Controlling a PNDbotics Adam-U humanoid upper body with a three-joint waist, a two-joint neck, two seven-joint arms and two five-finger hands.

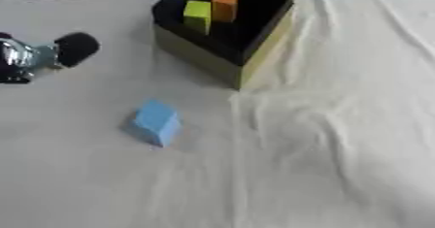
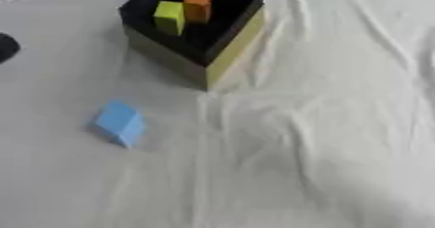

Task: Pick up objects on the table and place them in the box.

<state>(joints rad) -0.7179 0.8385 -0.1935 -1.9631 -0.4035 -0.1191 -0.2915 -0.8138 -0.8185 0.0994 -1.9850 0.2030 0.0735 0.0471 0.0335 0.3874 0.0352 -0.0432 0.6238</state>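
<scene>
Counting three blocks (image 1: 156, 122), one box (image 1: 255, 52)

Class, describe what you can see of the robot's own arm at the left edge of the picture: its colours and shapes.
Only a little of the left arm shows: a shiny silver, rounded metal part, a black rounded end beside it, and a dark piece at the edge. No cables or markings can be made out. The right arm is out of view.

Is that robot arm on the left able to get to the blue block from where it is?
Probably yes. The left hand shows at the left edge, and only bare white tablecloth lies between it and the blue block. The box stands off to the side.
</scene>
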